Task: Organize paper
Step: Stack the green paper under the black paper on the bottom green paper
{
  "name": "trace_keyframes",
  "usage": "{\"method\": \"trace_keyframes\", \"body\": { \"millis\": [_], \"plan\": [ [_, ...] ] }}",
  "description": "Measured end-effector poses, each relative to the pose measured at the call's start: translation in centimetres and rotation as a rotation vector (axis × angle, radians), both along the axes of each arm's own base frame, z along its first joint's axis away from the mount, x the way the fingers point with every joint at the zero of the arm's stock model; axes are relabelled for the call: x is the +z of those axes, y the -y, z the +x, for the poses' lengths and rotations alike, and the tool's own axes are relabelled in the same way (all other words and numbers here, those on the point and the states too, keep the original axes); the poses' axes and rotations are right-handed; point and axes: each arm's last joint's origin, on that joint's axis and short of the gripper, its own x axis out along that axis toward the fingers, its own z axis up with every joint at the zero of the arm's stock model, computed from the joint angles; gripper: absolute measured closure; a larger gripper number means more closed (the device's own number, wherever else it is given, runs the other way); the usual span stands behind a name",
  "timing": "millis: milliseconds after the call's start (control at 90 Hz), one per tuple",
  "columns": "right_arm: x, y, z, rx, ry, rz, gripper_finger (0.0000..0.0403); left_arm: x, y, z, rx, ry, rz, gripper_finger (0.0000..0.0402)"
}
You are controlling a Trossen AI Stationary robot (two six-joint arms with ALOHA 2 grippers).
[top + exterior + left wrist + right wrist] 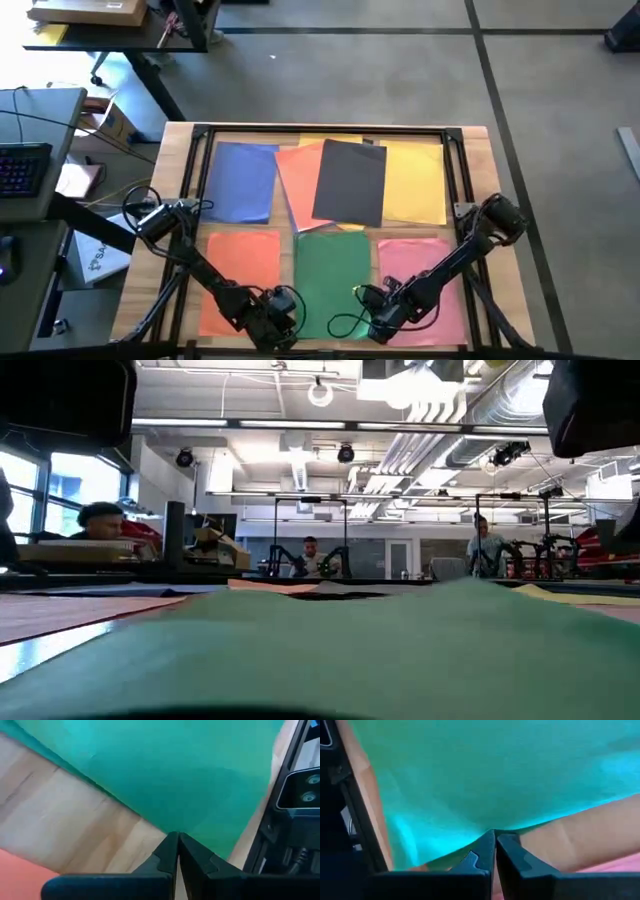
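A green paper [335, 275] lies in the middle of the near row, between an orange sheet [240, 270] and a pink sheet [425, 275]. In the far row lie a blue sheet [243, 180], a tilted orange sheet [297, 185], a dark grey sheet [350, 180] on top of it, and a yellow sheet [415, 180]. My left gripper [290, 305] is shut at the green paper's near left edge and my right gripper [372, 315] is shut at its near right edge. In the low view the green paper [320, 650] humps up. My left gripper [177, 836] has its shut fingertips on the green paper's left edge [167, 831], close to the near corner. The fingers come low from the table's left. The rest of the sheet lies on the wood. My right gripper [495, 834] pinches the green paper's right edge [490, 827] at its fingertips, near the near corner. The fingers come low from the table's right. The paper bulges up just beyond the fingertips.
A black frame rail [320, 130] runs around the work area. A camera housing [300, 790] stands at the table's near edge by the green sheet. Bare wood [75, 820] shows between the green and orange sheets. Desks and boxes stand off the table's left.
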Motion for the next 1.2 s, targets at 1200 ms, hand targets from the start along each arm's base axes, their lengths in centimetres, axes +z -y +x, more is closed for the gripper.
{"method": "trace_keyframes", "body": {
  "millis": [1200],
  "plan": [
    [0.4, 0.4, 0.0, 0.014, 0.020, -0.032, 0.0403, 0.6, 0.3, -0.5, 0.052, 0.031, -0.007, 0.0402]
  ]
}}
